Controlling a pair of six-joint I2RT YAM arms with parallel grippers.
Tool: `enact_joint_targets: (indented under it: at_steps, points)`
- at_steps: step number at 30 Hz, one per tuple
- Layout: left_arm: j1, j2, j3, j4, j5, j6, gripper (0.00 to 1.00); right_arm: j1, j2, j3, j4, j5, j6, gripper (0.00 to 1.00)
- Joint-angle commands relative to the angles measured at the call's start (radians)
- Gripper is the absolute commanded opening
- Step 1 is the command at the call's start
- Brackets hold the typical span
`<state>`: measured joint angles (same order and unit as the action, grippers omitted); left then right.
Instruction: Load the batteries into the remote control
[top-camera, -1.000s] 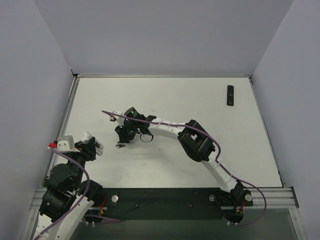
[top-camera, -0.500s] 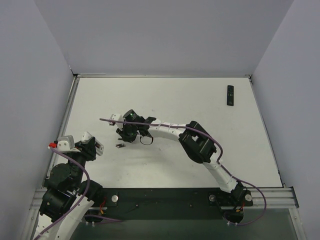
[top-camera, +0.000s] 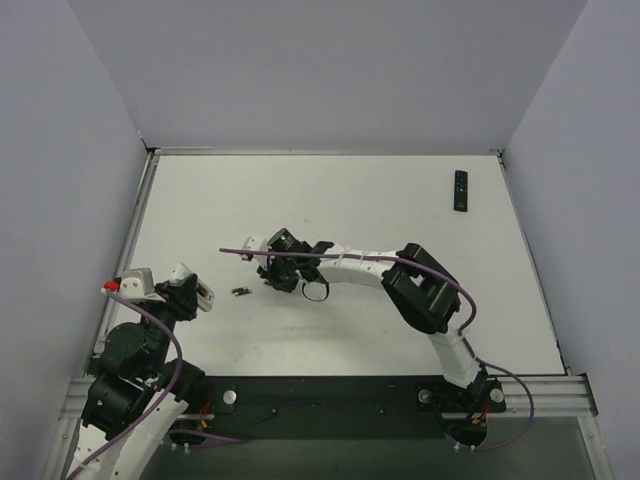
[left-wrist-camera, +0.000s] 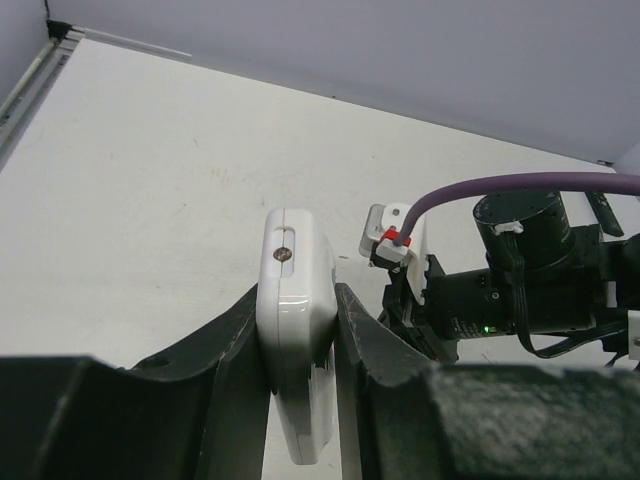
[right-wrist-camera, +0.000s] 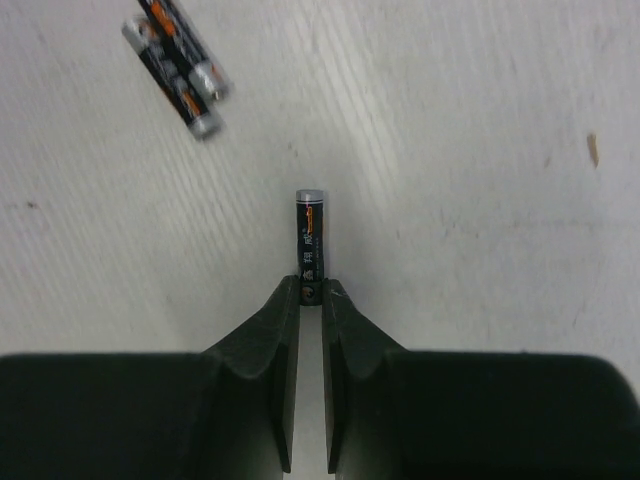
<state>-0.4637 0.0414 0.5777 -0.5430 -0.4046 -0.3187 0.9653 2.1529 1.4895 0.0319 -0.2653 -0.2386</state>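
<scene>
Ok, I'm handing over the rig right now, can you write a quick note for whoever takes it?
left gripper: shut on the white remote.
right gripper: shut on one battery, held by its end.
Two loose batteries lie side by side on the table, just left of the right gripper.
A black remote lies far right.
Done: remote and one battery gripped.
Left: seat that battery, then fetch the others.

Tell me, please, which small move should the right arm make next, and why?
Probably carry the battery toward the white remote. The right gripper is pinching one end of the battery, and the left gripper is clamped on the remote, so both parts seem ready to meet.
</scene>
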Motion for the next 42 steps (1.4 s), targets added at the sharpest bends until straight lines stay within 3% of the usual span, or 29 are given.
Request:
enact_joint_targets:
  at_steps: [1,8,13,19,24,31,42]
  points:
    - [0.005,0.031,-0.034,0.067,0.098,-0.118,0.00,-0.031,-0.152,-0.153,-0.067,0.034,0.082,0.00]
    - [0.005,0.057,-0.237,0.311,0.249,-0.354,0.00,-0.037,-0.479,-0.334,-0.118,0.095,0.185,0.00]
    - [0.007,0.165,-0.369,0.631,0.378,-0.534,0.00,-0.017,-0.660,-0.368,-0.208,0.100,0.239,0.00]
    - [0.005,0.382,-0.510,1.035,0.474,-0.684,0.00,0.088,-0.763,-0.333,-0.305,0.172,0.375,0.00]
    - [0.000,0.578,-0.527,1.289,0.521,-0.737,0.00,0.148,-0.740,-0.267,-0.384,0.219,0.458,0.00]
    - [-0.015,0.706,-0.506,1.436,0.541,-0.752,0.00,0.167,-0.682,-0.223,-0.417,0.262,0.495,0.00]
    - [-0.026,0.700,-0.496,1.428,0.546,-0.780,0.00,0.170,-0.625,-0.153,-0.431,0.273,0.479,0.00]
